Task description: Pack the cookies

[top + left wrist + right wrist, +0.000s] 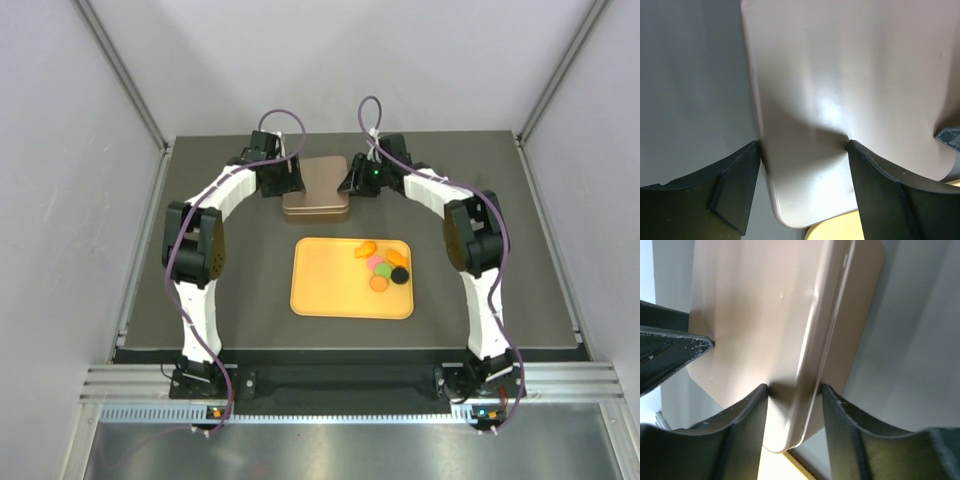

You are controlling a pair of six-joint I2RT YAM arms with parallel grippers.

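Between the left gripper [802, 143] fingers, the tan box [316, 190] edge, filling the gap. Between the right gripper [793, 386] fingers, the box's raised rim, likewise. Across the box from each, the other gripper. Outward of each, open table [555, 250]. Behind both, toward the bases, orange tray [330, 295] holding cookies [383, 268]

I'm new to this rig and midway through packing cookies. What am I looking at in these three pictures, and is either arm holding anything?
Two robot arms are bolted at the near edge of a dark table. The overhead picture looks down from behind them; the other two come from a camera on each wrist. On the table lie an orange tray with a few cookies and, beyond it, a tan tin. The left end effector stands open astride the tin's left edge. The right end effector straddles its right rim; whether it grips, I cannot tell.
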